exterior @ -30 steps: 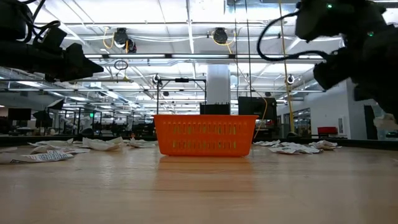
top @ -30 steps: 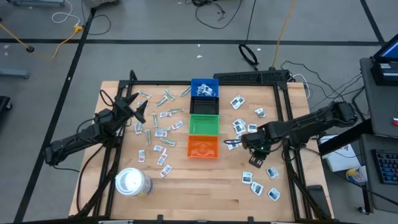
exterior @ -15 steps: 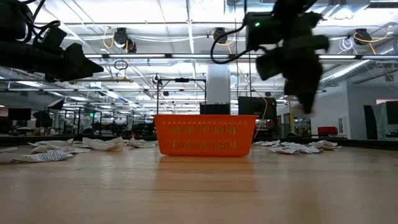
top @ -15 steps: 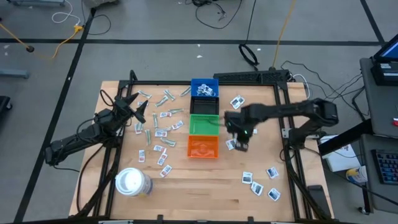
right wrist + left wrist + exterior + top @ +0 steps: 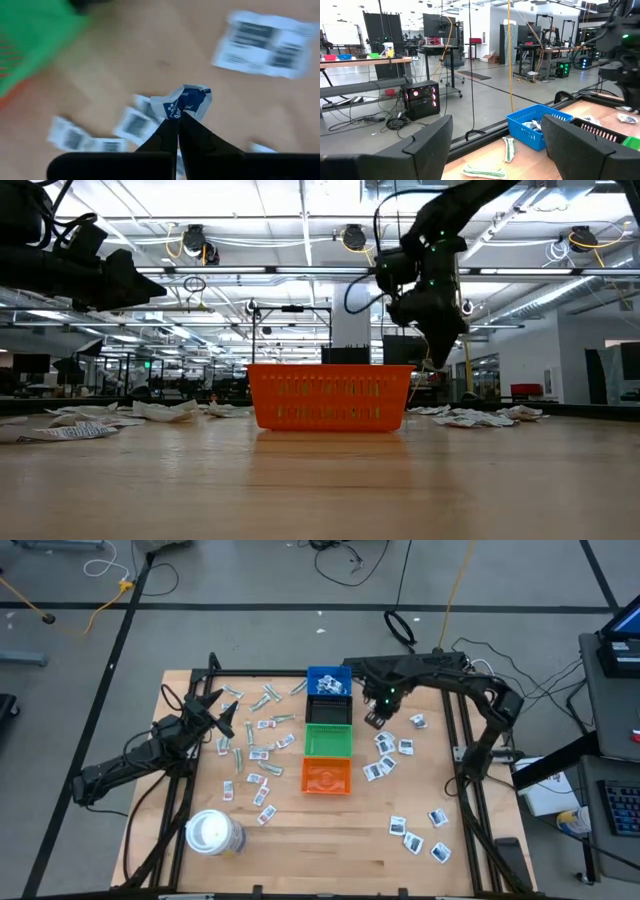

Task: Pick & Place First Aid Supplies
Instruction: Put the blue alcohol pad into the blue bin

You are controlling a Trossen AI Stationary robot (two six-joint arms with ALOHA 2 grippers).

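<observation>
Many first aid supplies lie flat on the table: white square packets (image 5: 385, 745) on the right, strips and pale green wrappers (image 5: 255, 730) on the left. A blue bin (image 5: 329, 682), a green bin (image 5: 328, 738) and an orange bin (image 5: 327, 776) stand in a row at mid-table. My right gripper (image 5: 377, 710) hangs above the table just right of the blue and green bins, shut on a crumpled white packet with blue print (image 5: 182, 102). My left gripper (image 5: 215, 710) waits open at the table's left, pointing level (image 5: 495, 150). My right gripper pinches the packet by its lower edge (image 5: 176, 114) between its two fingertips, which point down from above. The packet is crumpled and lifted clear of the table; it hangs just below the fingers (image 5: 374, 721).
A large white tub (image 5: 213, 832) stands near the front left. More white packets (image 5: 415, 835) lie at the front right. A black frame (image 5: 455, 710) runs along the table's sides. In the low view the orange bin (image 5: 330, 395) stands in front of my right gripper (image 5: 436, 350).
My right gripper has carried the packet from the table's right-hand middle toward the far edge and leftward, rising a little, to a spot beside the blue bin. It has stayed shut on the packet, which stays clear of the table.
</observation>
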